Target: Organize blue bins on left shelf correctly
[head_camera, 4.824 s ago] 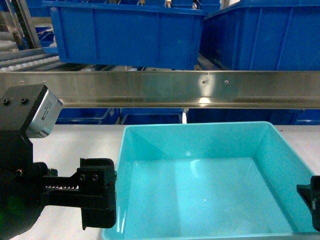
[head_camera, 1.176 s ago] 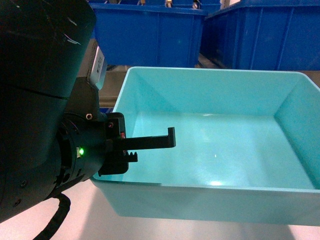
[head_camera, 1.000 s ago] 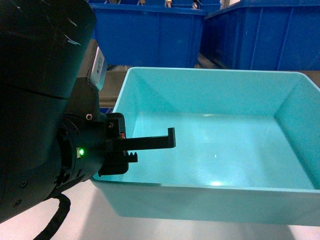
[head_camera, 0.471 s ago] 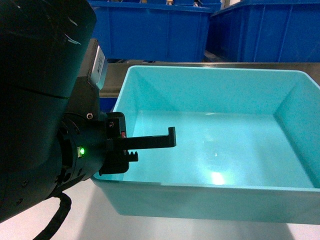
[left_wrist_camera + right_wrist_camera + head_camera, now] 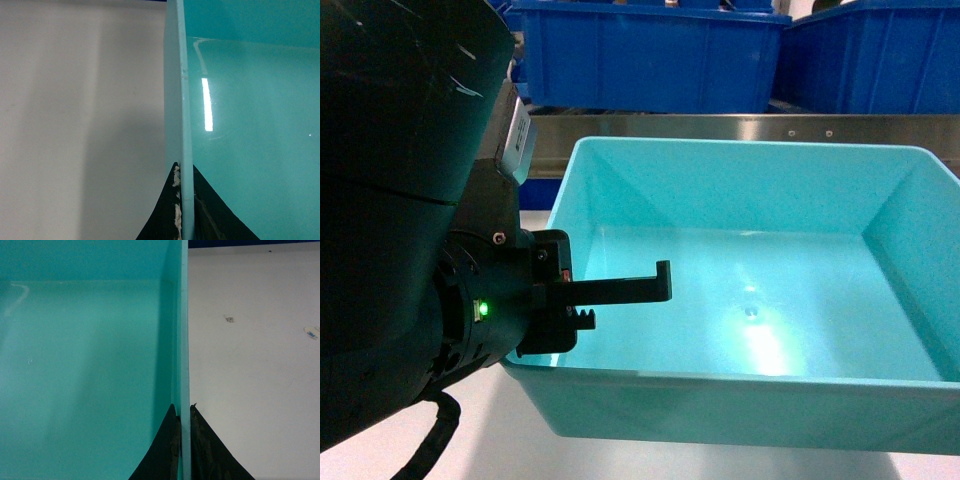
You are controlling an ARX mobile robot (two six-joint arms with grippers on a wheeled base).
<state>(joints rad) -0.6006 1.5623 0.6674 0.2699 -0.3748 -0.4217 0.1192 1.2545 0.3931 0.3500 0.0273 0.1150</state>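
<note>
A light turquoise blue bin (image 5: 750, 300) fills the middle of the head view, empty inside. My left gripper (image 5: 558, 310) is shut on its left wall near the front corner. The left wrist view shows both black fingers (image 5: 165, 215) pinching the rim (image 5: 182, 100). My right gripper (image 5: 184, 440) is shut on the bin's right wall (image 5: 183, 315); it is out of the head view. The left shelf's steel rail (image 5: 740, 127) runs just behind the bin's far rim.
Two dark blue crates (image 5: 640, 60) (image 5: 880, 60) stand on the shelf above the rail. A white tabletop (image 5: 75, 125) lies beside and under the bin, with small stickers (image 5: 229, 318) on its right part. My left arm's black body (image 5: 400, 200) blocks the left third of the head view.
Since 4.8 s ago both grippers have closed on the bin's side walls. In the last second more of the steel rail has come into sight above the bin's far rim and the crates have shifted up.
</note>
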